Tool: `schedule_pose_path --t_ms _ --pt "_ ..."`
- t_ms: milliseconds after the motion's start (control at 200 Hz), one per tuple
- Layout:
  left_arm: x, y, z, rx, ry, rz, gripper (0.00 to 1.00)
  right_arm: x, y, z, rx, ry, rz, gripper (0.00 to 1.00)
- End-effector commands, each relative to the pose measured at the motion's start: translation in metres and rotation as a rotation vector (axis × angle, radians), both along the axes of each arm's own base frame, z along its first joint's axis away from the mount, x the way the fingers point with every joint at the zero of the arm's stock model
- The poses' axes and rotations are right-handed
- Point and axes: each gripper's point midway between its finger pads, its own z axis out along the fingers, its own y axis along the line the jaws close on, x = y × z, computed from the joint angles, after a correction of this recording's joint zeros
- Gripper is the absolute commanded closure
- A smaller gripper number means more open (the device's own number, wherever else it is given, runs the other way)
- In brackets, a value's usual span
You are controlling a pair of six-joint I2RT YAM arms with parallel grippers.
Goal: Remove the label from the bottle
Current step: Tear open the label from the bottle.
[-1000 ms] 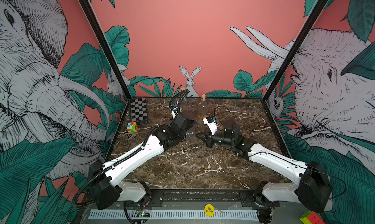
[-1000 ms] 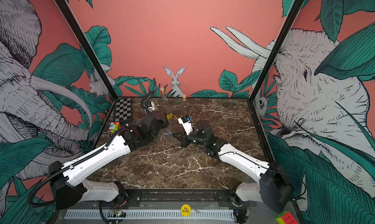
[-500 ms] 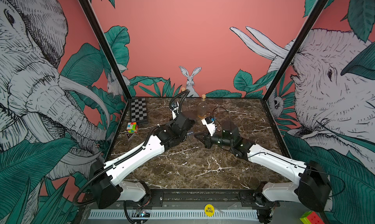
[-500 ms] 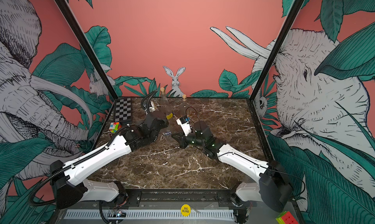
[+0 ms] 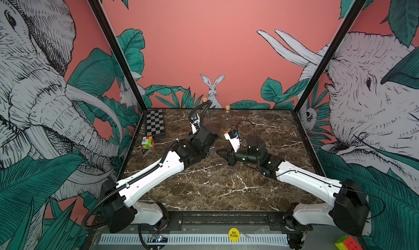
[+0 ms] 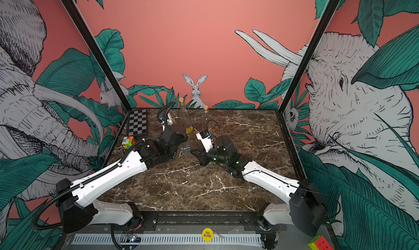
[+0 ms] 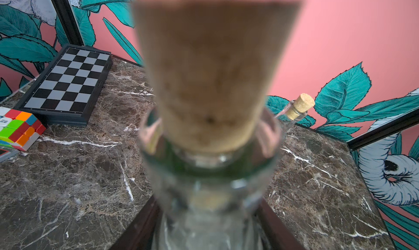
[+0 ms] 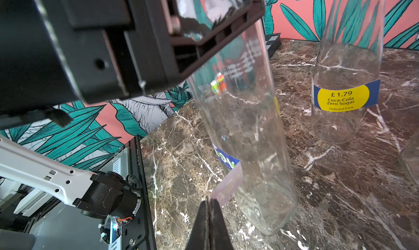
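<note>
Very little has changed for you in the last second. In both top views the right gripper [image 5: 219, 151] has crept slightly toward the left gripper [image 5: 207, 136], which has not moved, and neither gripper has changed its opening. Read that as a slow peel under way, not a finished one.

The clear glass bottle [image 8: 244, 124] stands tilted between the two arms with its base down at the marble table [image 8: 340, 192]. You cannot tell whether it rests there. The blue label [image 8: 226, 160] still sticks low on the bottle's side, but its loose end [image 8: 226, 185] hangs off as a pale strip running down to the right fingertips, so most of the peeling is probably still ahead of you.

The right gripper's jaws are pressed fully together, and the loose end appears pinched at their tip. The left gripper's jaws stand partway apart, clamped on either side of the bottle's upper body just below the cork [image 7: 210, 74], holding it steady against your pull.

A second bottle [image 8: 344, 56] with a yellow price label stands apart behind, untouched
</note>
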Motion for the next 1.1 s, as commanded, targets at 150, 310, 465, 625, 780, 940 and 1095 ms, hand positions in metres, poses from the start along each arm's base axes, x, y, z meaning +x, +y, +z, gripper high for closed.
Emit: schedule_pose_path --t_ms 150,310,465,625,780,940,1095 --pt "-0.001 0.016 0.028 -0.058 -0.079 0.083 1.0 -0.002 0.01 0.026 0.057 -0.051 0.023 1.0" --pt "-0.001 0.018 0.028 -0.065 -0.084 0.094 1.0 -0.003 0.012 0.028 0.059 -0.052 0.025 1.0" --pt "-0.001 0.02 0.029 -0.065 -0.092 0.108 1.0 -0.004 0.014 0.029 0.061 -0.053 0.03 1.0" --pt "-0.001 0.021 0.028 -0.063 -0.095 0.118 1.0 -0.005 0.016 0.03 0.061 -0.053 0.035 1.0" --pt "-0.001 0.023 0.027 -0.064 -0.097 0.127 1.0 -0.006 0.018 0.031 0.062 -0.054 0.039 1.0" --pt "-0.002 0.024 0.028 -0.066 -0.102 0.135 1.0 -0.007 0.019 0.032 0.063 -0.055 0.042 1.0" --pt "-0.002 0.025 0.027 -0.075 -0.103 0.147 1.0 -0.009 0.021 0.032 0.064 -0.054 0.049 1.0"
